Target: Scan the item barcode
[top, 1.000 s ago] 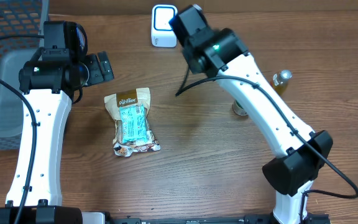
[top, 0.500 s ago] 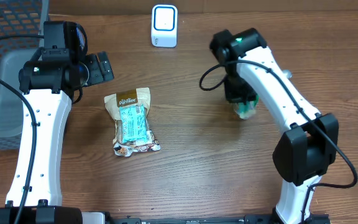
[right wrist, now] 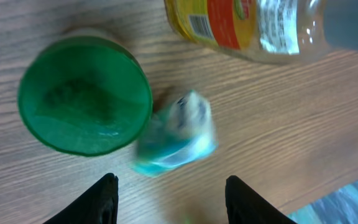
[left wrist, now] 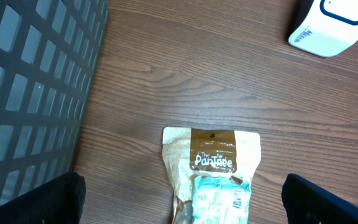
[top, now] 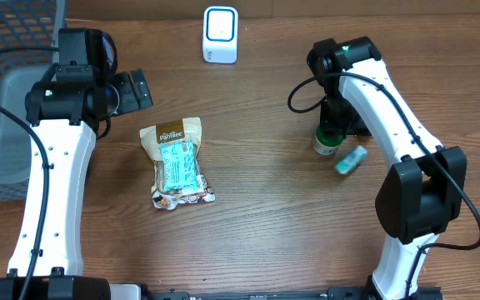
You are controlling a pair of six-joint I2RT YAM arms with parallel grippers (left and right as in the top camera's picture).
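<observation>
My right fingers [right wrist: 101,202] stood apart, grasping nothing. The teal packet [right wrist: 176,134] lay free just ahead of them beside the green lid [right wrist: 86,102], nearer them than my left fingers [left wrist: 48,199], which were spread wide and empty. The scanner [top: 221,35] sat well beyond, at the counter's far edge.

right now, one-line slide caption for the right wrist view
Open right gripper above a blurred teal packet, beside a green lid and a labelled bottle.
</observation>
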